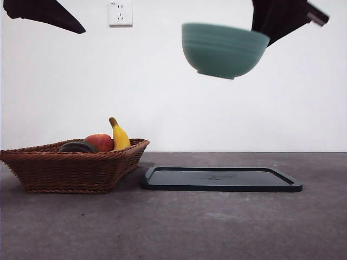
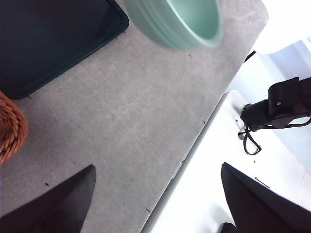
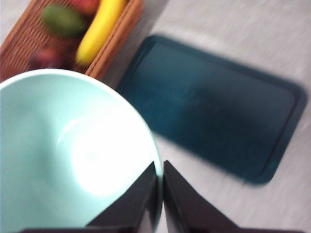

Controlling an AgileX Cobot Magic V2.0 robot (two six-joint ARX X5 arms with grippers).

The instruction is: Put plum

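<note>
The plum [image 1: 77, 147] lies dark and low in the wicker basket [image 1: 65, 170] at the left, beside a red apple [image 1: 100, 142] and a banana [image 1: 119, 136]. In the right wrist view the plum [image 3: 44, 58] shows blurred next to the banana [image 3: 99, 29] and a green fruit [image 3: 62, 19]. My right gripper [image 3: 159, 167] is shut on the rim of a pale green bowl [image 3: 68, 155], which hangs high in the air [image 1: 223, 50] above the black tray [image 1: 221, 179]. My left gripper [image 2: 158, 167] is open and holds nothing, up over the table's near edge.
The black tray [image 2: 48, 43] lies flat in the middle of the grey table [image 2: 126, 126], just right of the basket [image 2: 9, 128]. The left arm [image 1: 46, 13] shows only as a dark tip at the top left corner. A wall socket [image 1: 120, 13] is on the white wall.
</note>
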